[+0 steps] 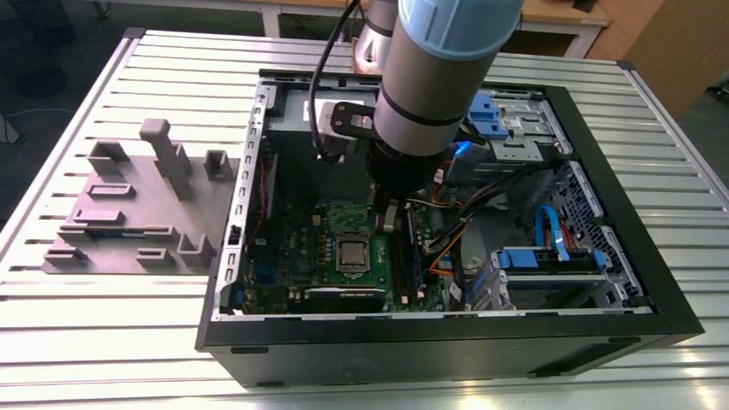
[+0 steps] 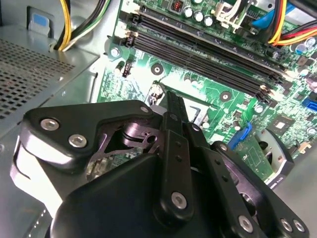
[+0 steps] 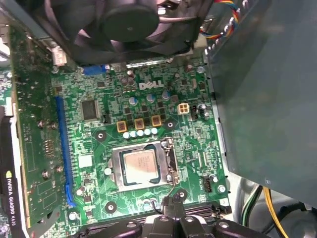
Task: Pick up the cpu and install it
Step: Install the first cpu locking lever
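Observation:
The cpu, a small square chip with a silver-grey top, lies flat inside the metal socket frame on the green motherboard. In the exterior view the cpu sits mid-board inside the open computer case. My gripper hangs just above the board, slightly to the exterior view's right of the cpu and apart from it. Both wrist views show the thin black fingertips pressed together with nothing between them. The gripper stands beside the socket's edge, over the memory slots.
A grey-purple slotted fixture stands on the ribbed table at the exterior view's left. Black case walls ring the board. A fan, a graphics card, memory slots, cables and blue drive brackets crowd the interior.

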`<action>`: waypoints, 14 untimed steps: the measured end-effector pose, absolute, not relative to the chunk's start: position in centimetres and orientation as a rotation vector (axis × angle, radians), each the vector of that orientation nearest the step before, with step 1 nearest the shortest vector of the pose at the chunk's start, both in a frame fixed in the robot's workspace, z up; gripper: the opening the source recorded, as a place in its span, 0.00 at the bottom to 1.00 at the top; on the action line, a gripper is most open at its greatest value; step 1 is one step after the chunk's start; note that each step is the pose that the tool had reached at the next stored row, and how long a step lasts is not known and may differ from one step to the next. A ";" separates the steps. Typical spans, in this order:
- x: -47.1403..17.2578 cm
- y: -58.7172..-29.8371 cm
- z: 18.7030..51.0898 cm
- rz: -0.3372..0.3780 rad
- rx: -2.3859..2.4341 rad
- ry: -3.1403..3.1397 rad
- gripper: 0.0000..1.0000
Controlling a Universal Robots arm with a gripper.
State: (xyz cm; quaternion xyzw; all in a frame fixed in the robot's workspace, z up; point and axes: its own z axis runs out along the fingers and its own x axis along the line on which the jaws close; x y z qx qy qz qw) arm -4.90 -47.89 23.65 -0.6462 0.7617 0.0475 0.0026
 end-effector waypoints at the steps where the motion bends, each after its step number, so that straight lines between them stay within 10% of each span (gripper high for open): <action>1: -4.9 -47.9 23.6 0.149 -2.032 2.385 0.10; 14: -5.3 -48.4 23.2 0.142 -2.141 2.300 0.10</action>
